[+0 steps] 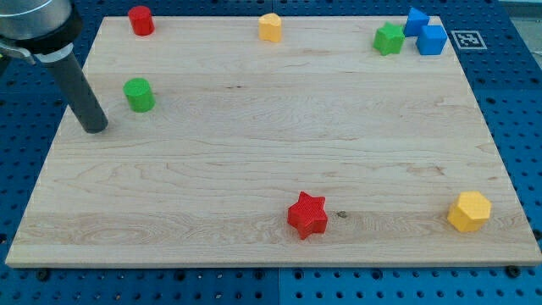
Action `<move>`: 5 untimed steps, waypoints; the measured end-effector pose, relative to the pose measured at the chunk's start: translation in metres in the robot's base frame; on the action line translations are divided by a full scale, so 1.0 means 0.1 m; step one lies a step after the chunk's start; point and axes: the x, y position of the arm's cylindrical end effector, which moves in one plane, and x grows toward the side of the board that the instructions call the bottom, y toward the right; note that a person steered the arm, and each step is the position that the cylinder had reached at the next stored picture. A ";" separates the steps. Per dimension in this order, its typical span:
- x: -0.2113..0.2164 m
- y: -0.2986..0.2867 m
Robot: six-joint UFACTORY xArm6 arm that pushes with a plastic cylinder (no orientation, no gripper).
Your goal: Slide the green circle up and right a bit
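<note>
The green circle [139,94] is a short green cylinder standing near the left edge of the wooden board [254,135], in the upper left part. My tip [94,128] rests on the board below and to the left of the green circle, a short gap apart from it. The dark rod slants up toward the view's top left corner.
A red cylinder [141,19] stands at the top left, a yellow block [270,27] at the top middle. A green star [389,39] and two blue blocks [416,20] [432,40] cluster at the top right. A red star [307,214] and a yellow hexagon [469,211] sit near the bottom edge.
</note>
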 end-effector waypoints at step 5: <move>-0.64 0.34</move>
